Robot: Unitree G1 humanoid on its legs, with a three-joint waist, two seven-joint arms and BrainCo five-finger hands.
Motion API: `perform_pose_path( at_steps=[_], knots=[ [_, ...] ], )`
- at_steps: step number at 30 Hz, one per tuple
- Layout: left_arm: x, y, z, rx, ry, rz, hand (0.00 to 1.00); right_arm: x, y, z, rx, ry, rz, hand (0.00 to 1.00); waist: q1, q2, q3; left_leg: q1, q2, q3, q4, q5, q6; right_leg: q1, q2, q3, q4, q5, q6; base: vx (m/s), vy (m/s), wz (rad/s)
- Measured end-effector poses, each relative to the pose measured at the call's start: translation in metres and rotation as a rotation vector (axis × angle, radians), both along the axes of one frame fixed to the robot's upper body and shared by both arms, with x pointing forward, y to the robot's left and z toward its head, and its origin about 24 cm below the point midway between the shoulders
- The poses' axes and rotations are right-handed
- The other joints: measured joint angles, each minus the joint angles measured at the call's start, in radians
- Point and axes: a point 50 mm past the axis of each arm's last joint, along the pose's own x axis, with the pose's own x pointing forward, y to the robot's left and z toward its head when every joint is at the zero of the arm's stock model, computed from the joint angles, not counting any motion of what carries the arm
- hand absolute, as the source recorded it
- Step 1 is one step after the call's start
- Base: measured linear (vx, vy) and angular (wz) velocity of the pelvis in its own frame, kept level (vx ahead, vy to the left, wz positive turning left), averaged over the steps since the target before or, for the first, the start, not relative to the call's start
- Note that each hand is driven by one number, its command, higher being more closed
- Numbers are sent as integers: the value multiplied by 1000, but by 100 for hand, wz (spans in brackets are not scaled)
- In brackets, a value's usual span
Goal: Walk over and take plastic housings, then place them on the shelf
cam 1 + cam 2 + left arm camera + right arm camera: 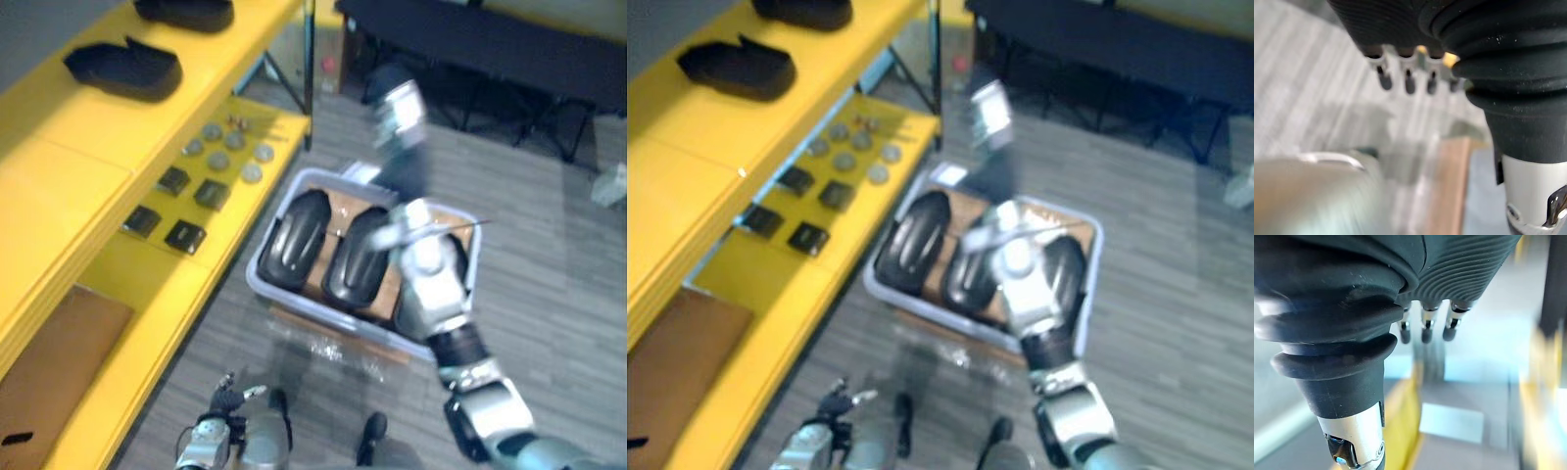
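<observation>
Swinging fast past the far edge of the grey bin (323, 318), the right hand (399, 122) is seen straight-fingered and empty. The left hand (230, 392) hangs low, relaxed and empty. Black plastic housings (294, 235) lie side by side in the bin. They are judged light, stiff and glossy, so best gripped across a narrow rim.

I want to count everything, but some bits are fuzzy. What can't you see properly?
Right hand, eye views: smeared by motion blur.
Third housing in the bin, eye views: partly behind the right arm.
Far housing on the top shelf, eye views: cut off by the top edge.
Small parts on the lower shelf: too small to identify.
</observation>
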Motion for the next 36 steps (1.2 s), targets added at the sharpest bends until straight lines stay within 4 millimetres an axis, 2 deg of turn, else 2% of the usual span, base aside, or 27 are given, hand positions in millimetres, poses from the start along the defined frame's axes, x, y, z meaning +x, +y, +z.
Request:
perform_pose_path(
  at_steps=[2, 4, 9, 13, 18, 25, 29, 33, 34, 36],
  knots=[
    [2, 6, 4, 29, -29, 17, 0, -5, -24, -3, 64, 10, -119, 0, -20, 0, 45, -35, 12, 0, 44, -12, 2, -32, 3, 9, 30, -4, 4, -107, 58, -12],
    [1, 11, 4, 49, -35, 39, 0, -18, -60, -19, 137, 49, -286, 0, -33, 0, 56, -126, 34, -1, 124, -40, 9, -116, 13, 25, 83, -13, 3, -107, 71, -19],
    [2, 13, 5, 57, -43, 62, 0, -38, -103, -47, 235, 137, -463, 0, -43, -1, 56, -190, 52, -2, 192, -71, 19, -180, 14, 48, 137, -27, 3, -47, 61, -10],
    [5, 15, 6, 30, -49, 99, 0, -44, -120, -64, 261, 202, -515, 0, -45, -4, 58, -256, 49, -9, 205, -72, 22, -248, 9, 52, 162, -28, 3, -77, 39, 0],
    [7, 17, 7, 18, -56, 115, 0, -46, -128, -79, 316, 263, -541, 0, -44, -15, 64, -280, 43, -15, 202, -61, 27, -273, 6, 52, 167, -29, 0, -20, 18, 3],
    [11, 16, 8, -8, -65, 131, 0, -36, -137, -113, 386, 450, -537, 0, -38, -16, 64, -313, 28, -23, 203, -55, 35, -299, -3, 47, 171, -27, 3, 50, 22, 6],
    [10, 16, 7, -13, -61, 130, 0, -22, -140, -107, 415, 463, -501, 0, -36, -14, 66, -311, 18, -27, 203, -51, 39, -299, -7, 46, 170, -27, 3, 35, 22, 3],
    [13, 7, 7, -63, -76, 98, 0, -12, -157, -66, 335, 415, -501, 0, -26, 26, 87, -316, 7, -40, 197, -45, 44, -298, -18, 36, 177, -27, 4, -35, 27, 11],
    [14, 4, 7, -75, -75, 96, 0, -9, -158, -59, 315, 421, -501, 0, -27, 37, 92, -322, 2, -48, 195, -41, 44, -300, -22, 28, 179, -27, 4, -48, 20, 17],
    [14, 3, 6, -99, -71, 100, 0, -3, -157, -60, 296, 465, -487, 0, -24, 40, 92, -334, -2, -55, 187, -31, 45, -311, -27, 20, 182, -26, 4, -31, 6, 15]
  ],
)
